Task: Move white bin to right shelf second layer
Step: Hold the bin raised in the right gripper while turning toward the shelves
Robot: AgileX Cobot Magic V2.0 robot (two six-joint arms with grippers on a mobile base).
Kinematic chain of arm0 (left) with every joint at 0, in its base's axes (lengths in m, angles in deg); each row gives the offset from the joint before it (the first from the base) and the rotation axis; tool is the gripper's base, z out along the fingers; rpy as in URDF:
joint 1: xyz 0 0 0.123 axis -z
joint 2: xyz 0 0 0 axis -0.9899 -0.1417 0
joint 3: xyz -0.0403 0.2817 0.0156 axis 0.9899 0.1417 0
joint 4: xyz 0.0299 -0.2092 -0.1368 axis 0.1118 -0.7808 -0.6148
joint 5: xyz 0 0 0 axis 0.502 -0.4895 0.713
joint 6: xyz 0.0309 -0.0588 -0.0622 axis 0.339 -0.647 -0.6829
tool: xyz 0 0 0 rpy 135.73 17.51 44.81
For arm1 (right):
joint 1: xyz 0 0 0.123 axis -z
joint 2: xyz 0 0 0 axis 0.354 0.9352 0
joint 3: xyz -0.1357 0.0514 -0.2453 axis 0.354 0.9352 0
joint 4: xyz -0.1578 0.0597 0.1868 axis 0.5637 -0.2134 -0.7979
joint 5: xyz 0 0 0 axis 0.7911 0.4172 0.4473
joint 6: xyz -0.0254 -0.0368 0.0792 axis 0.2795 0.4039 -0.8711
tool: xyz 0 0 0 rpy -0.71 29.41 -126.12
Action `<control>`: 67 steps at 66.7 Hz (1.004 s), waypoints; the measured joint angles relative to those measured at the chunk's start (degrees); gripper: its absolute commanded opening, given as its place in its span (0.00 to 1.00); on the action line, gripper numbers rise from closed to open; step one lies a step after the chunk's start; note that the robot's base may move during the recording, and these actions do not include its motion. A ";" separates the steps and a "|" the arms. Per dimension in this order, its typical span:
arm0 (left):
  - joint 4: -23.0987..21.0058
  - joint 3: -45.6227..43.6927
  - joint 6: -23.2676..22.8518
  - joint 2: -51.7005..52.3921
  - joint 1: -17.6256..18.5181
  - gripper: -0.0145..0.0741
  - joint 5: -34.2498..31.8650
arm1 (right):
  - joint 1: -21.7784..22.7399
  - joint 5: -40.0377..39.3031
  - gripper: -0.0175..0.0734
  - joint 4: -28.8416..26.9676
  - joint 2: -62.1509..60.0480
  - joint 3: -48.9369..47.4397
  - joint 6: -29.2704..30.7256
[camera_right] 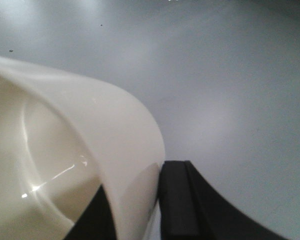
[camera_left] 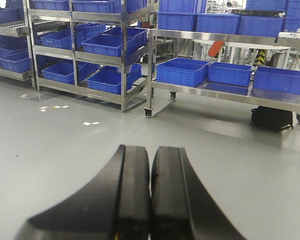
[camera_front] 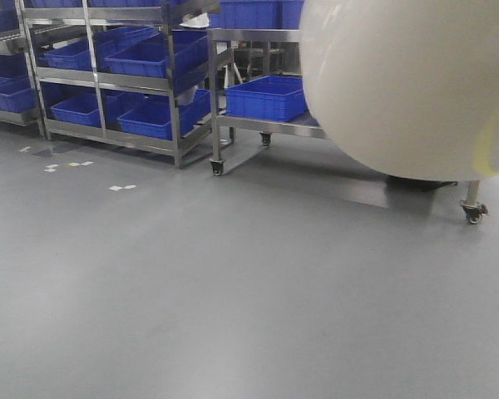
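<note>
Clamping the bin [camera_right: 65, 150] rim, the right pincer [camera_right: 137, 210] holds it aloft over the floor [camera_front: 233, 291], close before the front camera. Left pincer [camera_left: 150, 195] is pressed together, empty, facing crate racks [camera_left: 122, 55].

Floor [camera_left: 50, 160]: smooth grey, matte, with soft glare — small white tape marks [camera_left: 90, 123] scattered at left.
Racks: stainless steel shelving [camera_left: 122, 55] at left, its tiers filled with blue crates [camera_left: 107, 44].
Trolley: steel two-level table [camera_left: 230, 38] on castors [camera_left: 148, 113] at right — more blue crates on both levels.
Under trolley: a black bag [camera_left: 272, 118] on the ground.
Light: even, diffuse, faint shadows beneath the furniture.
</note>
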 measured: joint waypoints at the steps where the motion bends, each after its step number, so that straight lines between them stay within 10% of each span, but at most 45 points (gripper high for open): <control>1: 0.00 0.00 0.00 0.00 0.00 0.26 0.00 | 0.00 0.00 0.25 0.00 0.00 0.00 0.00; 67: 0.00 0.00 0.00 0.00 0.00 0.26 0.00 | 0.00 0.00 0.25 0.00 0.00 0.00 0.00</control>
